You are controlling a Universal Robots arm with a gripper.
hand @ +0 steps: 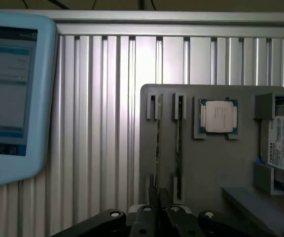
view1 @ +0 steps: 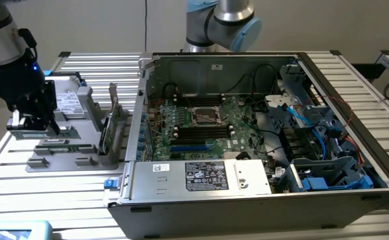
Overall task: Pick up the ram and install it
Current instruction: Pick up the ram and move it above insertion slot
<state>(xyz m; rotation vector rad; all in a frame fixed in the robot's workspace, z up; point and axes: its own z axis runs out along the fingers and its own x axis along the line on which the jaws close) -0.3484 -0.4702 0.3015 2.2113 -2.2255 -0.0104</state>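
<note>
1. Ram (hand: pixel 158 148) pick-up looks to be the step in hand, not the install. It takes place over the slatted table (view1: pixel 48 200), which spreads out under the claw (hand: pixel 157 211) mostly toward the computer case.
2. Well apart from the claw, toward the exterior view's right, the open computer case (view1: pixel 261 200) lies on its side. Its motherboard (view1: pixel 228 120) is bare, and the long dark memory slots (view1: pixel 201 132) show on it.
3. Under and ahead of the claw sits the grey parts tray (hand: pixel 216 168), its slots running straight out from the fingers.
4. The claw itself is closed almost fully, pinching the ram by its thin edge.
5. The ram stands on edge, in line with a pair of tray slots; whether it is clear of them I cannot tell.
6. Just beside it, a second stick (hand: pixel 178 143) stands in the neighbouring slots, untouched by the claw.
7. Farther off on that same side lies the square CPU chip (hand: pixel 217 117).
8. By my judgement, getting clear calls for a straight lift up from the tray, without twist, so the neighbour is not nudged.
</note>
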